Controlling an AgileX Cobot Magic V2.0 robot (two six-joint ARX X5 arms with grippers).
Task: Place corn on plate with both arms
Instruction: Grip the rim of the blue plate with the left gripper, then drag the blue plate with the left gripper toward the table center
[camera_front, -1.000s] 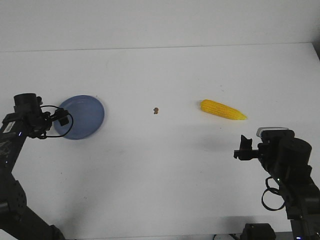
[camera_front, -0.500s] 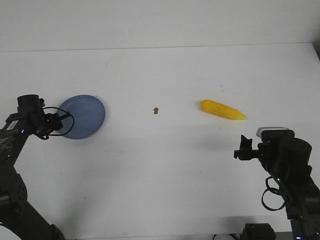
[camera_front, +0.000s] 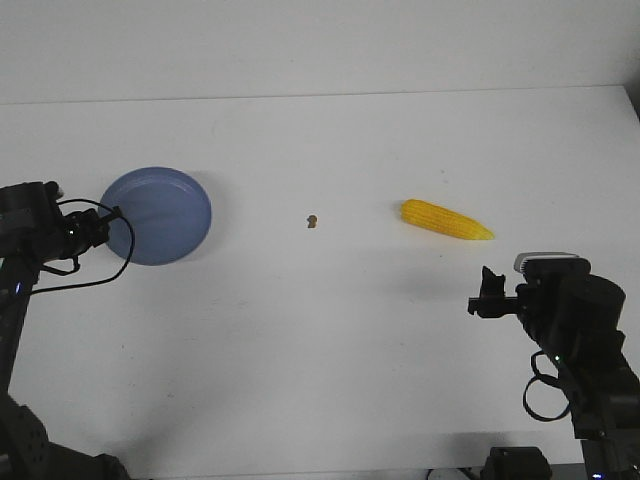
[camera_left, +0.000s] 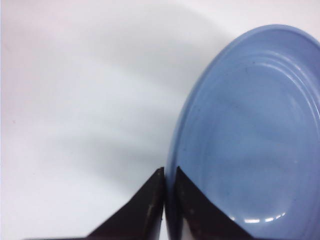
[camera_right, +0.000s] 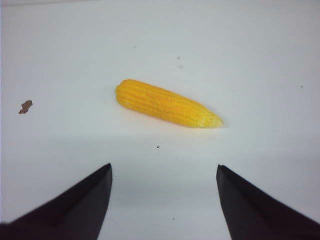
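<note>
The blue plate (camera_front: 158, 215) is at the left of the table, its left rim pinched by my left gripper (camera_front: 110, 225) and tilted up. In the left wrist view the two black fingers close on the plate's rim (camera_left: 172, 165) at my left gripper (camera_left: 169, 172). The yellow corn (camera_front: 446, 220) lies flat on the table at the right, pointed end to the right. My right gripper (camera_front: 488, 290) hovers open and empty just short of the corn. In the right wrist view the corn (camera_right: 167, 104) lies ahead of my wide-open right gripper (camera_right: 165, 170).
A tiny brown speck (camera_front: 312, 220) lies on the white table between plate and corn; it also shows in the right wrist view (camera_right: 25, 106). The table's far edge meets a white wall at the back.
My left arm has pulled back to the left and lifted the plate by its rim, so the plate now sits higher and tilted. The right arm and the corn have not moved.
</note>
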